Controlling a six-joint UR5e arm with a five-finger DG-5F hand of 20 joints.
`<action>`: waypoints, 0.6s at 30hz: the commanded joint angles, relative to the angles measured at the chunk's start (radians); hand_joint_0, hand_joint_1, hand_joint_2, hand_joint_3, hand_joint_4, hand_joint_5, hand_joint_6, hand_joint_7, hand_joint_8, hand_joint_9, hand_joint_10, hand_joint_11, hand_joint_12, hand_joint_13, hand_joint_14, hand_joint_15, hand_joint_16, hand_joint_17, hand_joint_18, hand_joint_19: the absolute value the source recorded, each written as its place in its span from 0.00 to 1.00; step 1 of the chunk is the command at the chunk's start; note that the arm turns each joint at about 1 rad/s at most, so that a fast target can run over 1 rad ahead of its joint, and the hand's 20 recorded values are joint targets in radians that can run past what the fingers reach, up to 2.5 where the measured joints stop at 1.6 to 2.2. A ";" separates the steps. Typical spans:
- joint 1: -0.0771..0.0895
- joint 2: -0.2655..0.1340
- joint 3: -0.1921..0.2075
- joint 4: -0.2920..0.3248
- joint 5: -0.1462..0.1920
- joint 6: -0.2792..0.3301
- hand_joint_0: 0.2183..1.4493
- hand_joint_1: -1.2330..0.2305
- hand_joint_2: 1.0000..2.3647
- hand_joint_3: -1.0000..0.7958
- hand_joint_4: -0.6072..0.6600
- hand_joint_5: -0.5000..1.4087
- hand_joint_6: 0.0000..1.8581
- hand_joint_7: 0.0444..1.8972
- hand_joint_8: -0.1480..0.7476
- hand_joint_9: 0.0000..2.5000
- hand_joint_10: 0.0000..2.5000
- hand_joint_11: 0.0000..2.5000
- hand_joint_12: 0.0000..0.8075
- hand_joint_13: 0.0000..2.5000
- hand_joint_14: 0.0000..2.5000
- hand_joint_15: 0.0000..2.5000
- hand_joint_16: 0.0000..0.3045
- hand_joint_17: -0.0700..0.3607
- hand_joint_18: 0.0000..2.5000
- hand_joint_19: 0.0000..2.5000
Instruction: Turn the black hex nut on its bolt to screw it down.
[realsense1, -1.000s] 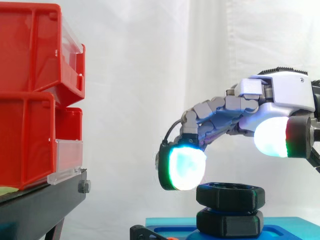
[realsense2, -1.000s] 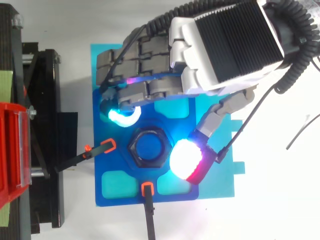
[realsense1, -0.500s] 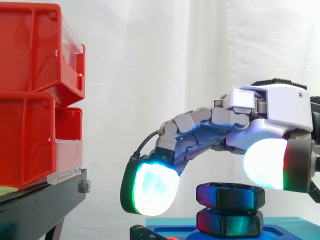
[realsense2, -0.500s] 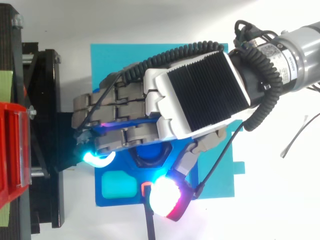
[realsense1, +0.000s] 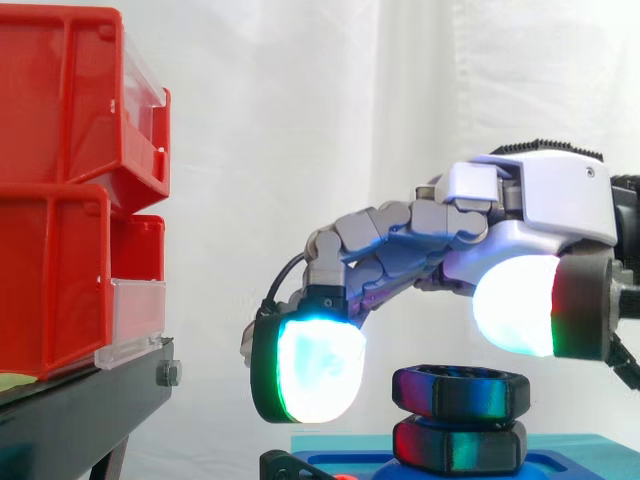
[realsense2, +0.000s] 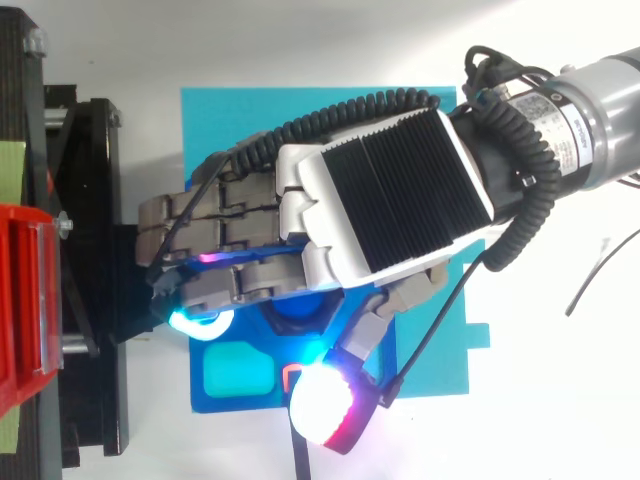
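The black hex nut sits at the top of its bolt, above a second black hex piece on the blue fixture plate. My hand hovers over the nut with relaxed, bent fingers. One glowing fingertip hangs to the left of the nut, and the thumb pad floats just above its right side. Neither touches the nut. From above, the hand covers most of the nut.
Red bins are stacked on a black stand at the left, close to the fingertips. The fixture plate lies on a cyan mat. An orange-tipped clamp grips the plate's front edge.
The hand has swung across over the nut, its fingers reaching further toward the stand and the thumb moving to the plate's front edge. The nut has not visibly turned.
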 joint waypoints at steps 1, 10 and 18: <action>0.000 0.002 0.032 -0.049 0.000 -0.003 0.19 0.65 0.00 0.28 0.78 0.19 0.27 0.58 0.54 0.19 0.00 0.09 0.47 0.21 0.00 0.05 0.18 0.45 0.26 0.16; 0.000 0.000 0.047 -0.118 -0.002 -0.046 0.19 0.65 0.00 0.28 0.78 0.19 0.27 0.58 0.54 0.19 0.00 0.09 0.47 0.21 0.00 0.05 0.18 0.45 0.26 0.16; 0.015 0.000 0.047 -0.192 0.000 -0.056 0.19 0.65 0.00 0.28 0.78 0.19 0.27 0.58 0.54 0.19 0.00 0.10 0.47 0.21 0.00 0.05 0.18 0.45 0.26 0.16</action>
